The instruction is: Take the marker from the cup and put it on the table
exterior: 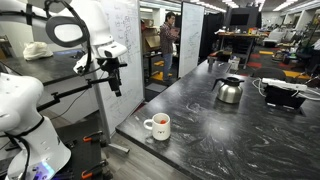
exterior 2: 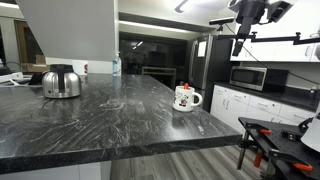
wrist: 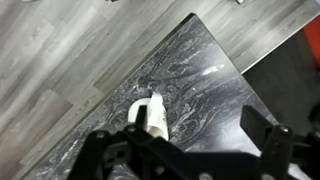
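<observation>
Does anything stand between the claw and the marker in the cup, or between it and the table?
Nothing visible does. The open claw hangs in free air over the corner of the table, higher than the cup holding the marker. The kettle stands far along it.

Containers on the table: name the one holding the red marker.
The small white mug at the table end, red marker poking out; the steel kettle shows none.

We hold our arm [exterior: 88, 25] high, with the gripper [exterior: 115, 86] hanging downward in the air and its fingers [wrist: 258, 125] spread wide apart.
</observation>
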{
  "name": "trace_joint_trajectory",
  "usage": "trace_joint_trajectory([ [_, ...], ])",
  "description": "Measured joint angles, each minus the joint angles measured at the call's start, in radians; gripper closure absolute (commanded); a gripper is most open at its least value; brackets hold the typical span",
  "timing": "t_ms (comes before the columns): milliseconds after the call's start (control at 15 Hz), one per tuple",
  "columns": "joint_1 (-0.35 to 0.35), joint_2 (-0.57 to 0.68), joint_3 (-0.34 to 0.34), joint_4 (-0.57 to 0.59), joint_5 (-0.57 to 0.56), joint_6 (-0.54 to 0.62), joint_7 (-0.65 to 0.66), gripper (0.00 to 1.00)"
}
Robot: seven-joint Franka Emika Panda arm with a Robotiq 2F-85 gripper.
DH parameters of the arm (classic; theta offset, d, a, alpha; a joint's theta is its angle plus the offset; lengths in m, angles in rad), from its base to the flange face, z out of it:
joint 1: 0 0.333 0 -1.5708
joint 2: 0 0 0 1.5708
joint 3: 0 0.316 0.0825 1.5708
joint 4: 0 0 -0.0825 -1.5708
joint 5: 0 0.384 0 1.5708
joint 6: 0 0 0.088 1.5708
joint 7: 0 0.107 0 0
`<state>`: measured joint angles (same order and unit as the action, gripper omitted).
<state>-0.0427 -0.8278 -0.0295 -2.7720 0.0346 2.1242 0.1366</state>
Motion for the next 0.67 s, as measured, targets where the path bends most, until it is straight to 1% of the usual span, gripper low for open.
trace_joint_trajectory([
  [133,-0.019,0.056,0.014,0.042,0.015,0.030,0.089,0.00],
  [267,-0.043,0.140,0.033,0.094,0.025,0.071,0.178,0.00],
  [667,-0.119,0.515,0.072,0.293,0.028,0.220,0.451,0.00],
])
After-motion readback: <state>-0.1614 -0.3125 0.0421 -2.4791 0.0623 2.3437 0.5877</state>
